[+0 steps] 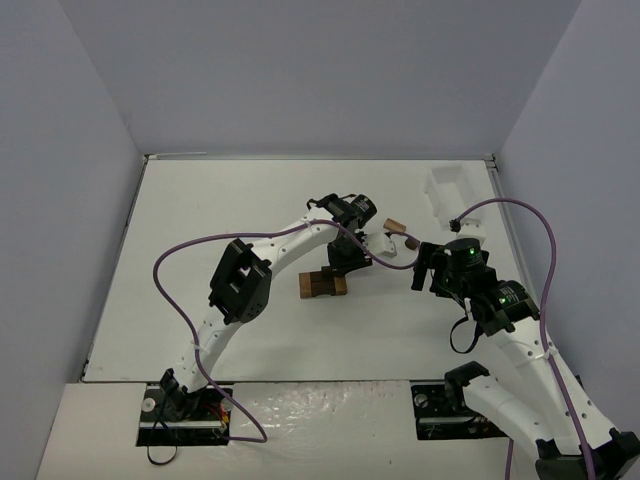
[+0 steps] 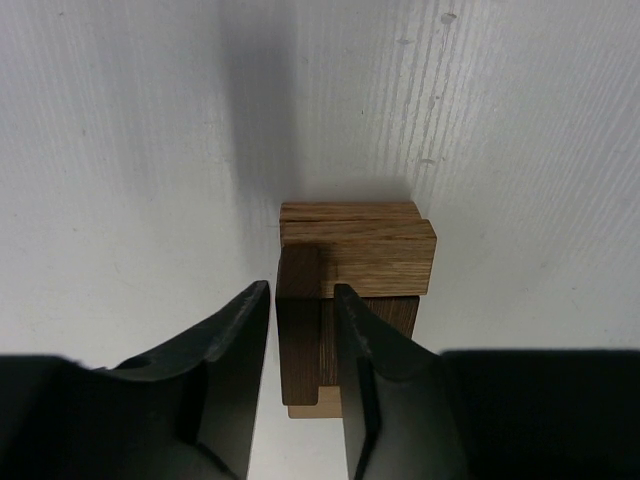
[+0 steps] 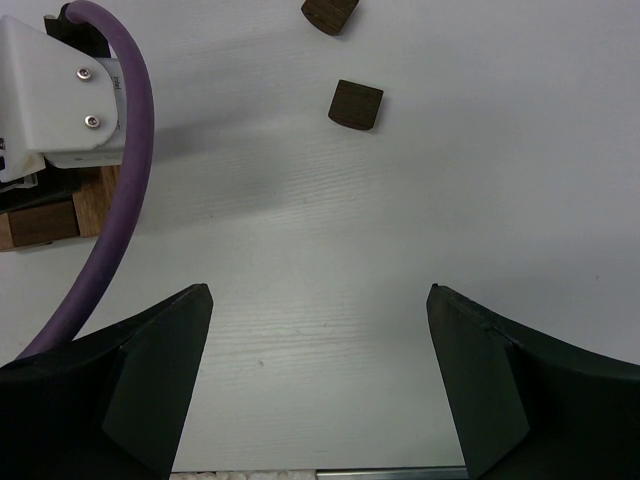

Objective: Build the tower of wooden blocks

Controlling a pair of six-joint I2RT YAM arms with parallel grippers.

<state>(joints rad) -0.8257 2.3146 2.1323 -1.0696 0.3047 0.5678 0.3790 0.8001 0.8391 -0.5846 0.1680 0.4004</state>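
The wood block tower is a small stack of dark and tan blocks mid-table; in the left wrist view a tan block lies across its far end. A dark upright block on the tower's left side stands between the fingers of my left gripper. Neither finger is against it and a thin gap shows at each finger, so the jaws are slightly open. My right gripper hovers wide open over bare table to the right of the tower, holding nothing.
Two loose dark blocks lie beyond the right gripper, seen from above as blocks right of the left wrist. A white tray sits at the back right. The left arm's purple cable crosses nearby.
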